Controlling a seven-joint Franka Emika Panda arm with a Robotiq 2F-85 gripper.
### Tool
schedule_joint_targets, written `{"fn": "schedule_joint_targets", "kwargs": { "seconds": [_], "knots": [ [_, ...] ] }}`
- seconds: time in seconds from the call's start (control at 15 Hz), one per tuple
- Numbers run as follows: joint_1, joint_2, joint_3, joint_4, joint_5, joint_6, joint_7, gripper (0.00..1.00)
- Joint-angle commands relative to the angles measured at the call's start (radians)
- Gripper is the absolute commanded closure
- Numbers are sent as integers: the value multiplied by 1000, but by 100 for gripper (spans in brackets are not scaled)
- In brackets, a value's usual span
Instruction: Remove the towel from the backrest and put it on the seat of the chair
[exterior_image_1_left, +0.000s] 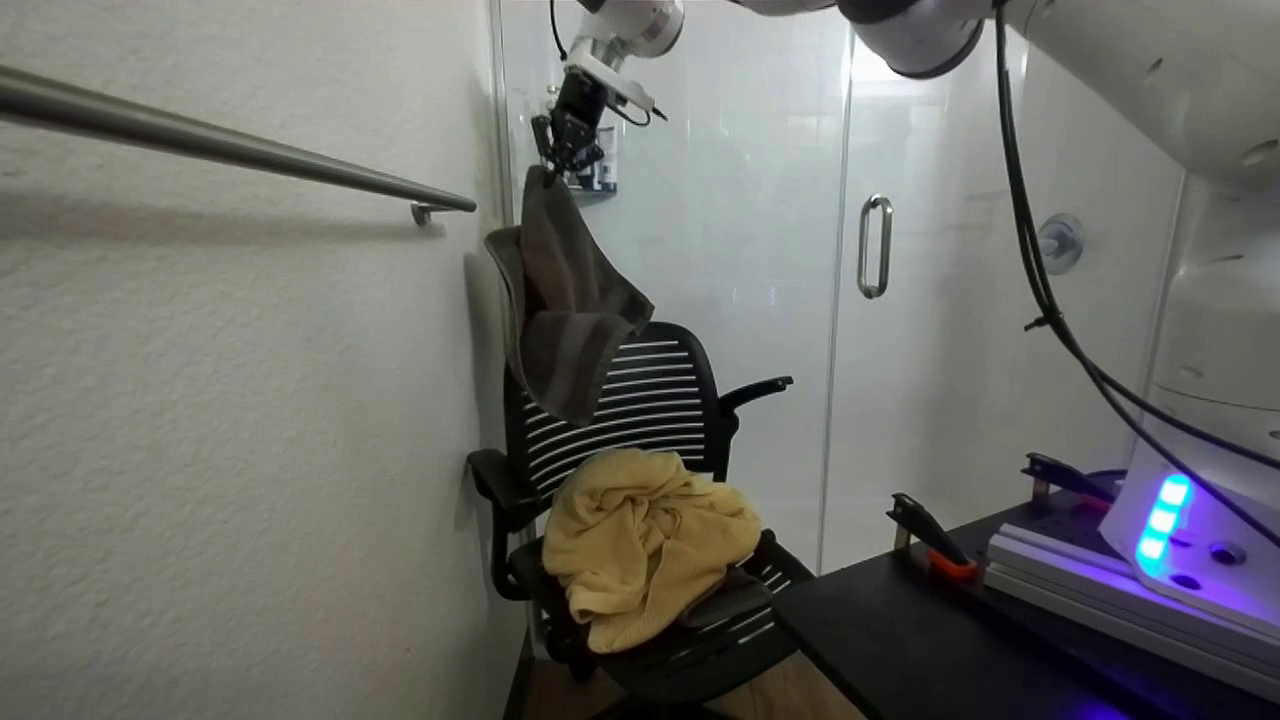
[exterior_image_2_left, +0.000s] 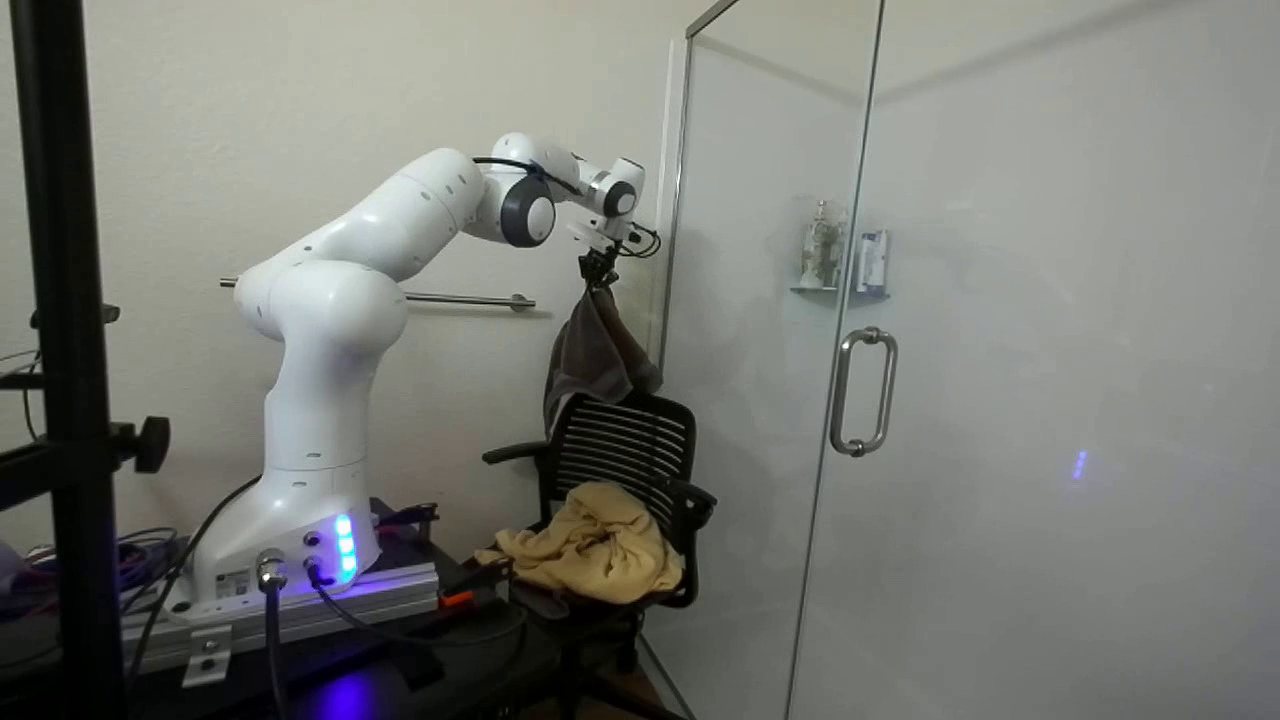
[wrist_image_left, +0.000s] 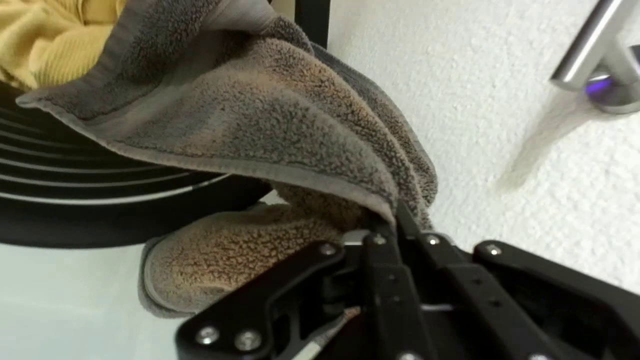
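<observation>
Here, a gripper (wrist_image_left: 395, 229) dangles a grey-brown towel (exterior_image_1_left: 572, 285) by the top of the chair backrest (exterior_image_1_left: 655, 392);
its fingers (wrist_image_left: 394, 287) clamp one gathered end, presumably so the rest lifts free; backrest contact is unclear; a yellow cloth (exterior_image_1_left: 650, 545) covers much of the seat (exterior_image_1_left: 685, 672), the destination.

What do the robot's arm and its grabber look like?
The arm is white, with fat, rounded joints and dark rings around pale caps. Black cables run beside it. Blue lights glow on its base. The gripper is black, with slim, straight fingers and silvery screws.
</observation>
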Motion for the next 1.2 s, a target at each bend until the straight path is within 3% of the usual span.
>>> {"fn": "schedule_joint_targets", "kwargs": {
  "seconds": [0.0, 0.53, 0.8, 1.13],
  "knots": [
    [25, -179, -7, -191, 16, -71, 220, 98],
    [77, -478, -9, -551, 55, -94, 728, 98],
    [67, -591, -19, -755, 112, -75, 906, 98],
    [54, -695, -77, -1015, 101, -34, 1082, 98]
  ]
}}
